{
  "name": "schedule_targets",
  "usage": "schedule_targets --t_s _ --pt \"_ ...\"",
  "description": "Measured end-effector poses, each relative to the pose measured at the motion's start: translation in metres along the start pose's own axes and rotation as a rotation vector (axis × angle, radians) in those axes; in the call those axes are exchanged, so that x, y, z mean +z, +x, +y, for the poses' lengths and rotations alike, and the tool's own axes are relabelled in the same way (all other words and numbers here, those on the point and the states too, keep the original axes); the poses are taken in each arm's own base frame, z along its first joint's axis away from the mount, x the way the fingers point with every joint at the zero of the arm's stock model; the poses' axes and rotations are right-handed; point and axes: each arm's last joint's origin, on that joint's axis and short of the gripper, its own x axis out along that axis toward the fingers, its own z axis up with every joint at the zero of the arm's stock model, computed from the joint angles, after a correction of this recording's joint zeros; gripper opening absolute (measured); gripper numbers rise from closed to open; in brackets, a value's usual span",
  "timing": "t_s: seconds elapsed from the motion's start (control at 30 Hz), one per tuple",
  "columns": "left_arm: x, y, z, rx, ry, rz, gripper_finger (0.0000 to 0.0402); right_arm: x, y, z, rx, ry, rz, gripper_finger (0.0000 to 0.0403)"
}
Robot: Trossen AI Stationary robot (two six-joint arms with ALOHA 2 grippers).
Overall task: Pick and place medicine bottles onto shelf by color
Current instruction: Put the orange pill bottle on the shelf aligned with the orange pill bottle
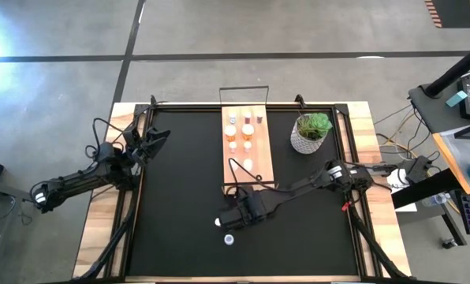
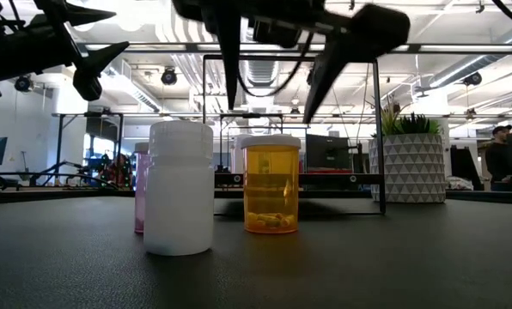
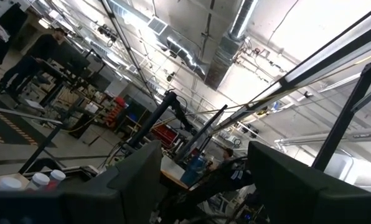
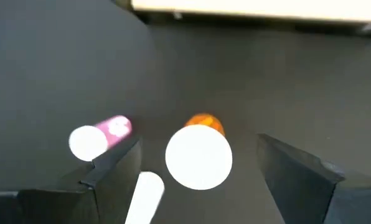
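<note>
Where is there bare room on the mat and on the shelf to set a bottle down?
The black mat is bare between the shelf and the waiting left gripper, and also in front of the plant. The shelf's near end is mostly free. Crowded: its far end with bottle rows, and below it where the open right gripper hovers over the orange bottle.

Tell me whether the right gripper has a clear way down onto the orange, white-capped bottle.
Probably yes: the right gripper hangs open right above the orange bottle, fingers either side; the pink bottle stands close.
</note>
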Motion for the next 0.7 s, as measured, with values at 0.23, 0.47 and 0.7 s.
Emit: schedule_targets --t_s 0.23,0.47,0.7 --pt "0.000 0.000 0.000 0.002 0.000 0.002 0.0224 -0.011 -0.022 -0.001 0.033 -0.032 -0.074 0.0302" --pt "0.000 0.000 0.000 0.002 0.000 0.002 0.0224 -0.031 -0.035 -0.004 0.086 -0.096 -0.172 0.0300" --pt "0.000 0.000 0.000 0.003 0.000 0.004 0.0224 -0.047 -0.039 -0.010 0.105 -0.172 -0.247 0.0283"
